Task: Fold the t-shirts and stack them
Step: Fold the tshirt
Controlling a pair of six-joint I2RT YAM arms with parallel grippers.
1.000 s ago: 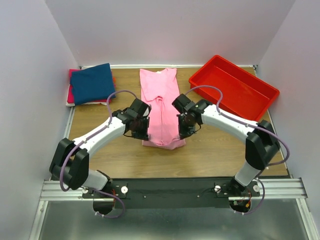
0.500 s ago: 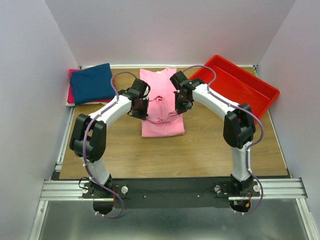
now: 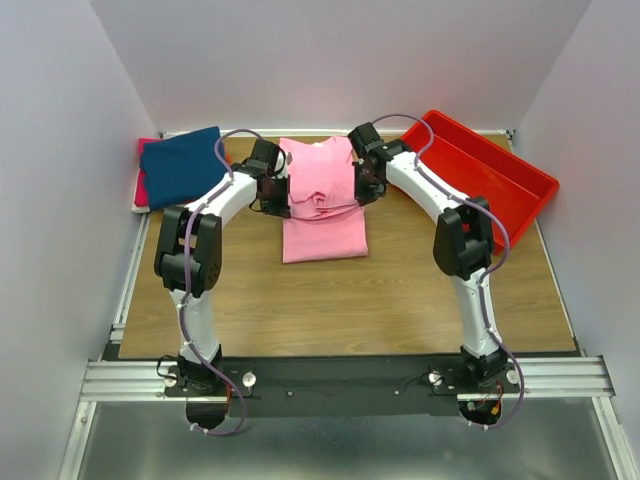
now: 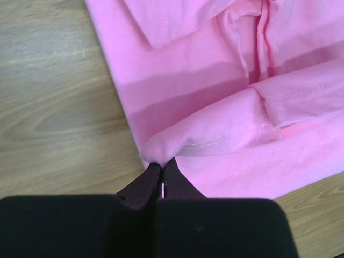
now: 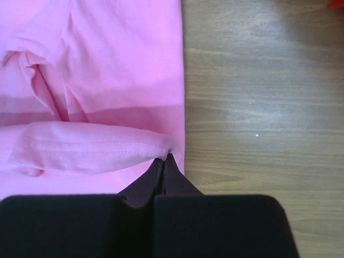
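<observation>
Where the pink t-shirt (image 3: 322, 228) lies on the table (image 3: 420, 290), its stitched hem is doubled back over the body — left gripper (image 4: 163, 164) clamped on the hem's left corner; right gripper (image 5: 163, 159) likewise on the right; navy t-shirt (image 3: 183, 165) folded far-left.

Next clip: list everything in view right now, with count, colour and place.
pink shirt: 1, light pink, table centre, partly folded, hem corners lifted
folded shirts: 1 stack, navy on top, red-magenta and white edges beneath, far left corner
tray: 1, red, far right
table: 1, wood brown, under everything
arms: 2, white and black, either side of the pink shirt
left fingers: black, shut on one hem corner
right fingers: black, shut on the other hem corner
</observation>
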